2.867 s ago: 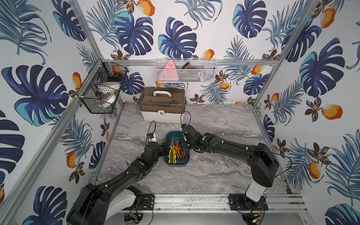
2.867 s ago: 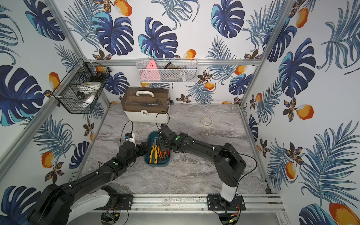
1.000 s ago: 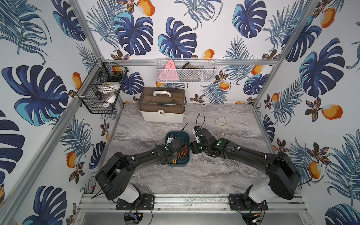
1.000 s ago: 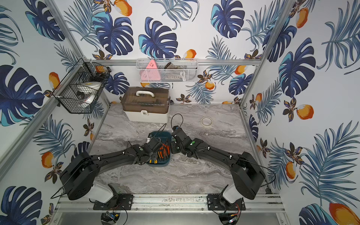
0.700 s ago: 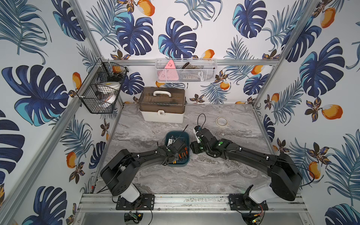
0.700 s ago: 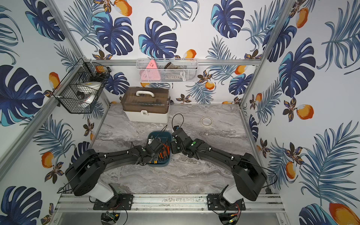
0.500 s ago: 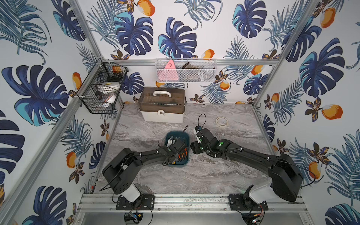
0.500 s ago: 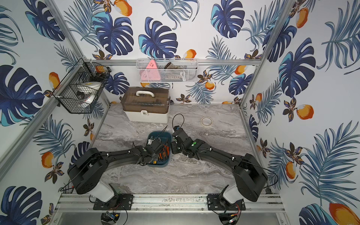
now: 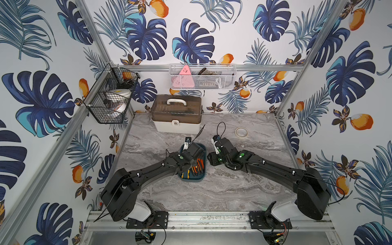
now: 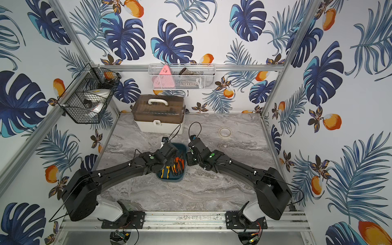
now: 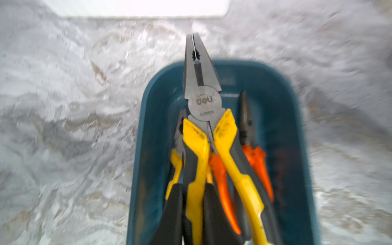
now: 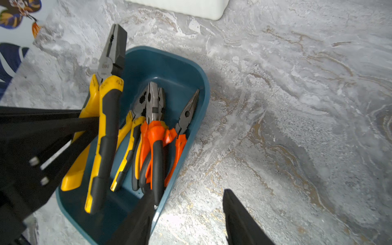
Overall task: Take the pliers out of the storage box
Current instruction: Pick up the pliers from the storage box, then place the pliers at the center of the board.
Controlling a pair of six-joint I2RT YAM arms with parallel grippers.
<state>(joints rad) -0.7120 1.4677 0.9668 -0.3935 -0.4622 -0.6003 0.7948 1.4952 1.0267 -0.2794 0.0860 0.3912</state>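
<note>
When I looked over, the big combination pliers [image 12: 107,70] with grey metal jaws and yellow-and-black handles were tipped up out of the shallow dark teal plastic bin [image 12: 174,61], nose poking past the rim on the toolbox side, handle ends hanging over the inside. Couldn't tell if they touched the bottom. The left gripper [image 12: 90,119] had its black fingers [image 12: 63,129] clamped on one handle about halfway along, so that pair was properly held. Four smaller pliers [image 12: 152,110] lay side by side in the bin, one yellow-handled, the rest orange, noses pointing the same way as the big pair. The right gripper [image 12: 190,194] sat low, just beside the bin's long side, jaws standing apart with nothing between them: one finger [image 12: 140,220] over the rim by the orange handles, the other over bare table. The bin was roughly mid-table on the grey marble-look tabletop [image 9: 212,191], between the two arms. Further back by the wall stood a white toolbox [image 9: 177,114] with a brown see-through lid, and over on the right arm's side a roll of pale tape [image 9: 241,132] lay flat, well apart from everything.
</note>
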